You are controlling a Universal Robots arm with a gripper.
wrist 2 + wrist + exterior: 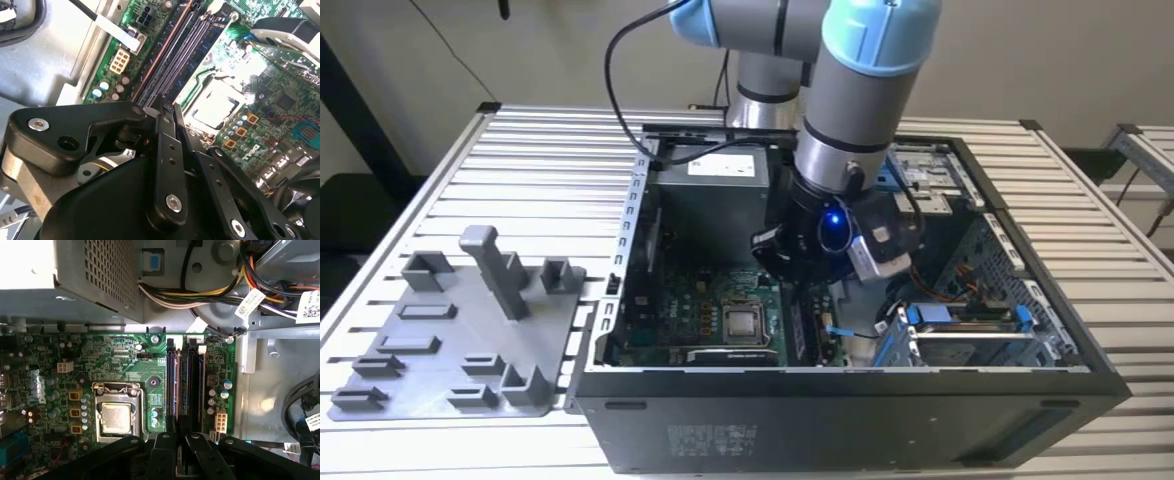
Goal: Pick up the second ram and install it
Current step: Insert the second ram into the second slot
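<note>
The second ram [176,390] stands edge-on in a slot just beside the processor socket [116,416], the gripper [175,436] closed on it. This looks like the seating step; a straight, even push is needed.

The gripper [821,262] is visible in the exterior view below the arm's wrist; fingers nearly closed. In both wrist views the black linkage [165,165] covers the near ends of the memory slots [184,385]. A ram most likely sits between the fingers. The motherboard [100,370] is cut off at the frame edge.
</note>
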